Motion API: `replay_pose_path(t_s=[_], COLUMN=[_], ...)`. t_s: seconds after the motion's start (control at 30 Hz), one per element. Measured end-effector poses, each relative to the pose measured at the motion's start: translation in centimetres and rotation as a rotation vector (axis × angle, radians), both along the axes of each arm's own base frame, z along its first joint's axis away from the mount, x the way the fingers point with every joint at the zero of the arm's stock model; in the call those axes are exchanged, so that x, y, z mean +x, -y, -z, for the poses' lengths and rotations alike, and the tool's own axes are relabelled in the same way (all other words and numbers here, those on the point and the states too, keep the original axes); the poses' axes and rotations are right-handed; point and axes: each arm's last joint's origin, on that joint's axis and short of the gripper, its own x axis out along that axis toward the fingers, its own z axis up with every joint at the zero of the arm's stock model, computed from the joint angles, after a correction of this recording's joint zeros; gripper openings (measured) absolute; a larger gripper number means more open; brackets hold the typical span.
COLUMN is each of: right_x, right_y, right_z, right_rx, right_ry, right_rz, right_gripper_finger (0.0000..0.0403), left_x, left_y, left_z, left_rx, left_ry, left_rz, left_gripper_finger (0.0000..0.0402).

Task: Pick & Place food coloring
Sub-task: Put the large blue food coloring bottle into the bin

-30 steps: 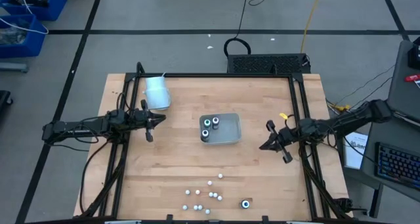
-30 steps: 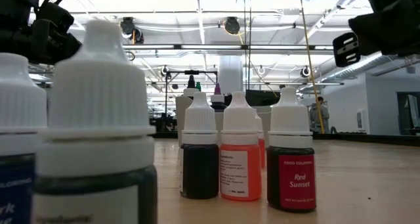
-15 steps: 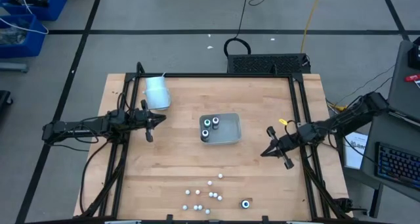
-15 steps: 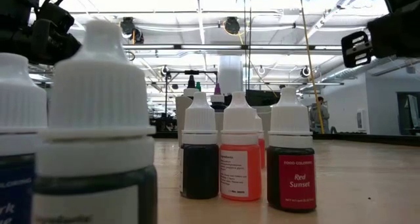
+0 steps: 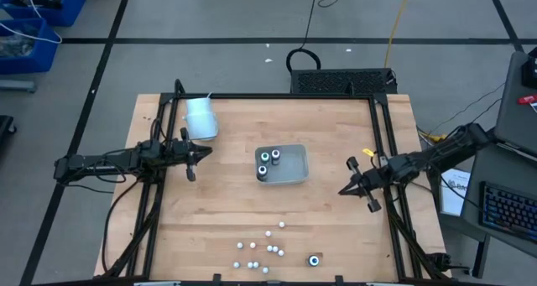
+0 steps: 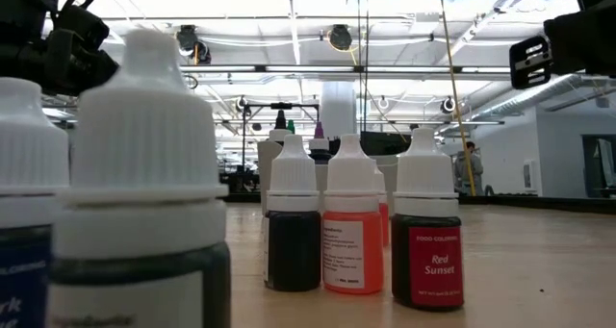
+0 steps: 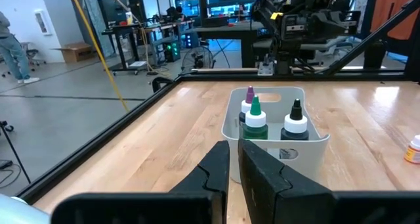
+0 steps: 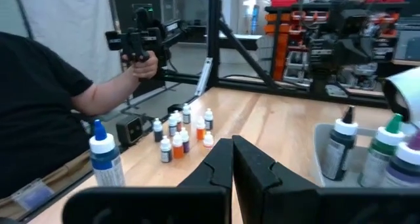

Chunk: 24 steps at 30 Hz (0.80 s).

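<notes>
Since a second ago the right tool (image 5: 357, 184) has drifted a little toward the near edge of the desk (image 5: 226, 202) and turned slightly; nothing else has shifted. Its jaws are pressed fully together with nothing between them, and it hangs above bare wood near the desk's right rail. The left tool (image 5: 195, 159) waits over the far-left part of the desk, its fingers nearly together and empty as the left wrist view shows, just beside the pale cup (image 5: 201, 118).

By my reading the job is partly done. Three big bottles (image 5: 268, 160) already stand in the grey tray (image 5: 295, 176), which lies between the two tools at mid-desk. One more big dark bottle (image 5: 314, 260) stands alone toward the near edge, nearer to the right tool than to the left. Beside it, further from the right tool, the small bottles (image 5: 260, 254) stand in a loose cluster, some red or orange as the low view shows. All of these appear to be left to fetch, and neither tool has one in hand.
</notes>
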Motion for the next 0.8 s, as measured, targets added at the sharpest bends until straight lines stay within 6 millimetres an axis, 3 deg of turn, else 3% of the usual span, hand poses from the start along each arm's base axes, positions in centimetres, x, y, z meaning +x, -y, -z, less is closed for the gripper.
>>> replay_pose_path(t_s=[0.33, 0.5, 0.8], right_x=[-0.6, -0.6, -0.6], right_y=[0.3, 0.3, 0.3], right_z=[-0.1, -0.2, -0.3], right_rx=[-0.015, -0.028, -0.032], right_ry=[0.023, 0.037, 0.046], right_rz=[-0.005, -0.001, 0.002], right_gripper_finger=[0.0000, 0.0000, 0.0000], left_x=[0.0, 0.5, 4.2], left_y=[-0.1, 0.7, 1.8], left_z=[-0.2, -1.2, -3.6], left_rx=[-0.107, -0.135, -0.143], left_ry=[0.044, 0.106, -0.006], left_rz=[-0.037, 0.161, 0.118], left_gripper_finger=[0.0042, 0.0042, 0.0042])
